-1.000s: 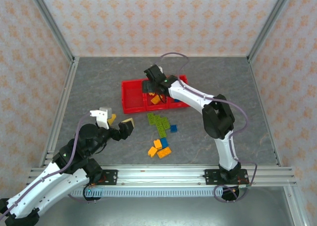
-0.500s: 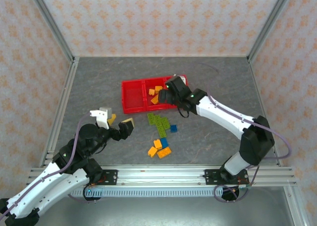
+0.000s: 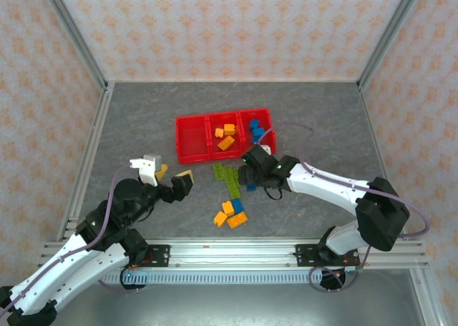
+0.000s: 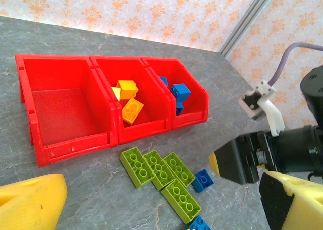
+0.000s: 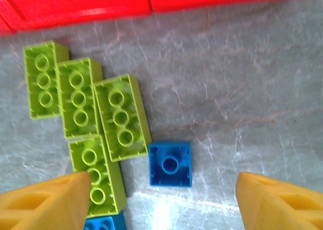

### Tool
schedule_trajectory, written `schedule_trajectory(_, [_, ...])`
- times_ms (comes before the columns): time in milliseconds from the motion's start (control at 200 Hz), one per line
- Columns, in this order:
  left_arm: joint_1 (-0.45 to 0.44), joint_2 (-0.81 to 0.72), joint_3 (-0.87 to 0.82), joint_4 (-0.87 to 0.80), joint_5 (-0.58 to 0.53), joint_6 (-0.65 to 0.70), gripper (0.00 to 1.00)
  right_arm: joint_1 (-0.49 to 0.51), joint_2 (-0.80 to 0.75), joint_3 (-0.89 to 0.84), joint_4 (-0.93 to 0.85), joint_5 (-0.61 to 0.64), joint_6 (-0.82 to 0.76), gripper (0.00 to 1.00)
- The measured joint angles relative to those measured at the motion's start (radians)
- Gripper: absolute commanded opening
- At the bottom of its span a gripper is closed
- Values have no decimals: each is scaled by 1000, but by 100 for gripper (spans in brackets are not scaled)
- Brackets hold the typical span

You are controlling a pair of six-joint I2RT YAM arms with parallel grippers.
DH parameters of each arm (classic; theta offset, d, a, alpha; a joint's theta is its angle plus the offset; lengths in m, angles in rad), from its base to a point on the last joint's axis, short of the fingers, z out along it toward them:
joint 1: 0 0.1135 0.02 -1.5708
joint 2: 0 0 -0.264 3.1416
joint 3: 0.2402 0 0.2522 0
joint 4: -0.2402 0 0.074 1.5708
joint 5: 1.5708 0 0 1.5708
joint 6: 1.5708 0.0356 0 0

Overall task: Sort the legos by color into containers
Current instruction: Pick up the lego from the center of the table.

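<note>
Red plastic forms the three-compartment tray (image 3: 192,136) toward the far side of the table (image 3: 143,126). Its left bin is bare, the middle one holds orange-yellow bricks (image 3: 225,136) and the right one holds blue bricks (image 3: 256,131). A second ago the right gripper (image 3: 250,174) was reaching over the tray. It has since drawn back toward the near side and now hangs above the loose pieces just in front of the tray. Its yellow fingers (image 5: 45,202) are spread wide, and a small blue brick (image 5: 170,164) lies on the table between them, beside four green bricks (image 5: 81,99) lying side by side. An orange and blue cluster (image 3: 230,213) lies nearer the bases. The left gripper (image 3: 172,176) has not moved, and hovers with jaws apart and nothing in them, left of the green row.
</note>
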Motion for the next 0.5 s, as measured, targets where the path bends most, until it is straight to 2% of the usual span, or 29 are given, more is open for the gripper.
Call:
schedule_trajectory(240, [0, -8, -1, 0, 0, 0, 99, 4, 8, -34, 6, -10, -13, 64])
schedule_trajectory(501, [0, -8, -1, 0, 0, 0, 99, 4, 94, -33, 28, -21, -34, 61])
